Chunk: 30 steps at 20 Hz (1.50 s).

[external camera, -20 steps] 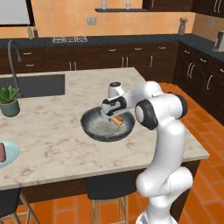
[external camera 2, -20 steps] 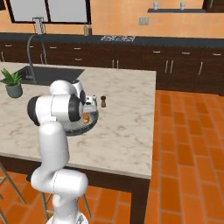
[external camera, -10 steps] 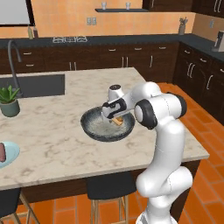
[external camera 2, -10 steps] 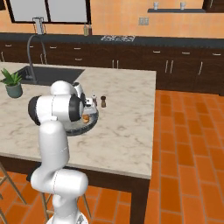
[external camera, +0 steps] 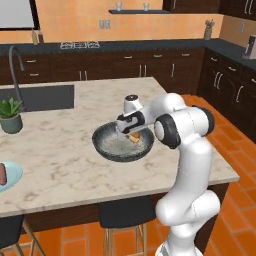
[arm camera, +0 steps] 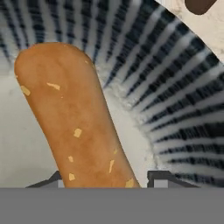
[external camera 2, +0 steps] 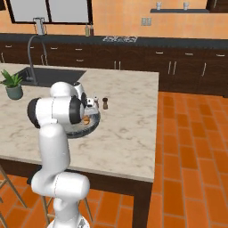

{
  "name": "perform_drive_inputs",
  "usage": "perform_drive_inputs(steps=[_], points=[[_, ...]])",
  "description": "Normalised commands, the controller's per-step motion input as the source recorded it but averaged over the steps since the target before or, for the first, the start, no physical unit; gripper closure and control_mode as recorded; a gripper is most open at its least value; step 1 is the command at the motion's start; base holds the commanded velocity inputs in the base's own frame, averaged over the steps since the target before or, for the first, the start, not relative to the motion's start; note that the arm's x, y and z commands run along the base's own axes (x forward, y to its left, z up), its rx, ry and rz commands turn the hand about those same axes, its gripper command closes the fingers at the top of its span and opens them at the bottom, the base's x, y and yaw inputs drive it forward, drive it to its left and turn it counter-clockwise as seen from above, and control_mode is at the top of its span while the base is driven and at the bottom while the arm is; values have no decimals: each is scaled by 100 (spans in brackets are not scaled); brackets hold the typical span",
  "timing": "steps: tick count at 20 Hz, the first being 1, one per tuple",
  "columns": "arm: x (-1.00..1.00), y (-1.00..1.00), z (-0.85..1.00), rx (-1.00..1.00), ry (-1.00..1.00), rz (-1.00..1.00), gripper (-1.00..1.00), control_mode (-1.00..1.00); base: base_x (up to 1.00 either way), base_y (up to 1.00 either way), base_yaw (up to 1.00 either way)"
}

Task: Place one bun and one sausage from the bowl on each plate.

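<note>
Left base view: arm reaches fwd from lower right, elbow bent, wrist down over the bowl, a wide dark bowl w/ speckled grey inside, sitting on the marble table near its middle. Tool is down inside the bowl at its right-rear part, right at an orange-brown bun; just a small piece of the bun shows under the hand, so can't read its axis from here. Far left edge of table: light blue plate w/ a dark reddish sausage on it, well apart from the bowl. Potted plant further back on the left, beside the dark sink.

Right base view: arm rises at lower left and covers most of the bowl; only its right rim and a bit of the bun peek out past the shoulder. Small dark pepper shaker stands upright just beyond the bowl, apart from it.

Hand view: bun is long, sausage-shaped, golden-brown w/ pale flecks. Long axis runs from bottom centre up to upper left, rounded far end at upper left, near end passing between the two dark fingertips. It lies on the bowl's pale floor, ribbed striped wall to the right. Tips sit either side of the bun, partly spread; can't tell if they actually press on it yet.
</note>
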Motion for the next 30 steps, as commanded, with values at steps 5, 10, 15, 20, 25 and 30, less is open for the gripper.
perform_drive_inputs(steps=[5,10,15,20,25,30], points=[[-57,0,81,0,-2,0,100,-100,0,0,0],[-100,0,74,9,0,-3,100,-100,0,0,0],[-100,-8,90,13,0,0,100,-100,0,0,0],[-100,-30,39,22,-3,0,100,-100,0,0,0],[-100,-8,36,8,-1,0,100,-100,0,0,0],[-76,-10,54,-5,11,-1,100,-100,0,0,0]])
